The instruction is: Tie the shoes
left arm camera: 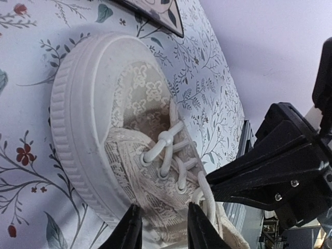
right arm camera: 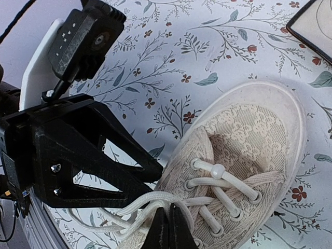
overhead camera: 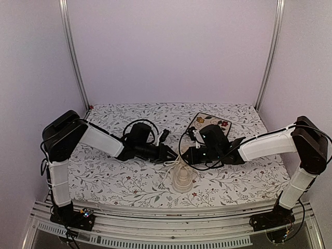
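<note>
**Sneaker** (overhead camera: 181,181) at the worktop's (overhead camera: 114,179) centre, just inside the near edge. Long axis runs near to far: toe nearest, heel seemingly toward the far-right tile (overhead camera: 210,123). Left claw (left arm camera: 165,228), part open, hangs just over it. Right claw (right arm camera: 167,228), closed, meets the loose laces (right arm camera: 150,202) from the right, pinch unconfirmed. Both claws equally close.

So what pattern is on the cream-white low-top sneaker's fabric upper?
A tone-on-tone lace-like floral pattern covers the cream-white low-top sneaker; clearest in the right wrist view.
</note>
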